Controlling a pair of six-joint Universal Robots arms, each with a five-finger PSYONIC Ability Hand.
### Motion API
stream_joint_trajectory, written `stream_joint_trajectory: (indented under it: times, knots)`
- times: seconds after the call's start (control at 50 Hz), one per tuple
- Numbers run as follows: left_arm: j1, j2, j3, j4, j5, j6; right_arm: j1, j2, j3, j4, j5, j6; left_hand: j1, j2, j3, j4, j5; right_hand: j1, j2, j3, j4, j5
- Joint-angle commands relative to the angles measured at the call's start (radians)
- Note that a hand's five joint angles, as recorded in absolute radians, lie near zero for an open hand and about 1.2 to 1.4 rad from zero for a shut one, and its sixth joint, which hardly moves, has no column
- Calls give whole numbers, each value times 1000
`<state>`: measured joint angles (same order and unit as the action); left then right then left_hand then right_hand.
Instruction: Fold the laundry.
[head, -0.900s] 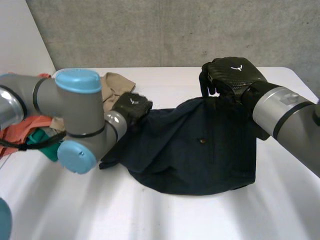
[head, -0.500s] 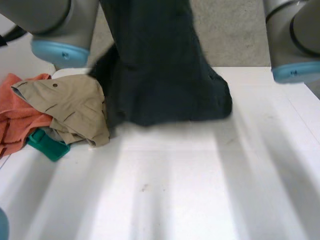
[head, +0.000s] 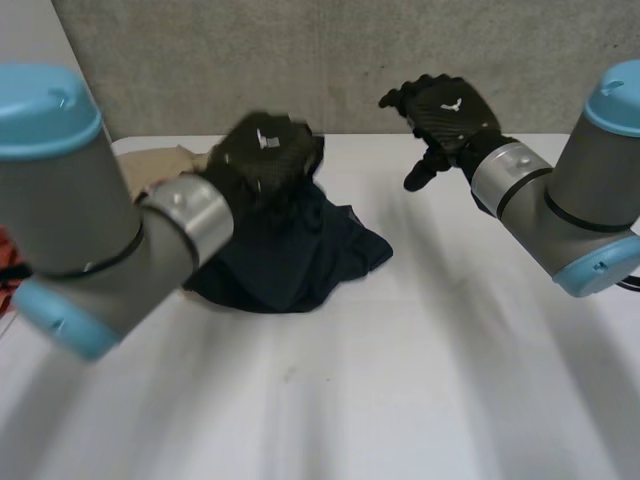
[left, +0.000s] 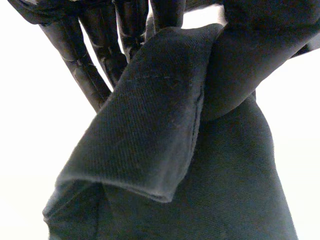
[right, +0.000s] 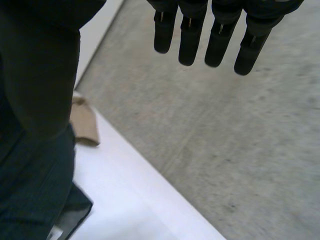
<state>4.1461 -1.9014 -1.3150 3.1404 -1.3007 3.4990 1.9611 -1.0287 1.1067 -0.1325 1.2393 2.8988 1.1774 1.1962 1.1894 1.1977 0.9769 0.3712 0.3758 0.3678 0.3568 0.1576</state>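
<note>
Currently L hand (head: 262, 160) pinches dark garment (head: 290, 262); R hand (head: 447, 110) fingers (right: 190, 36) straight.

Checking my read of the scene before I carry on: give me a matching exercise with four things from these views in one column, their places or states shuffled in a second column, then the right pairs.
Things
1. left hand
2. right hand
3. dark garment
4. tan cloth

Places or states
A. hanging from a raised hand over the white table
B. fingers straight, holding nothing, above the table
C. lying behind the left arm, at the table's far side
D. closed on dark cloth

Pairs: 1-D, 2-B, 3-A, 4-C
</note>
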Motion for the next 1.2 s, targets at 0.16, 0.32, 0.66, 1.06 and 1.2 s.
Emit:
stream_joint_trajectory:
  times: [0.16, 0.32, 0.66, 1.06, 1.2]
  knots:
    - [-47, 245, -360, -22, 46, 146, 76, 294, -330, 254, -277, -358, 219, 200, 207, 199, 245, -197, -201, -193, -182, -158]
    - [-34, 251, -371, -23, 14, 149, 165, 392, -323, 246, -206, -458, 219, 200, 207, 199, 245, -197, -201, -193, -182, -158]
    - [26, 252, -339, 27, 0, 140, 99, 153, -108, 180, 115, -263, 219, 200, 207, 199, 245, 1025, 1021, 1028, 1039, 1064]
    - [12, -82, -193, 53, -129, 135, 104, -186, 521, 59, 258, -193, 219, 200, 207, 199, 245, 103, 99, 107, 118, 142]
    - [13, -24, -256, 32, -117, 135, 42, -278, 383, 189, 235, -177, 219, 200, 207, 199, 245, -144, -148, -140, -129, -105]
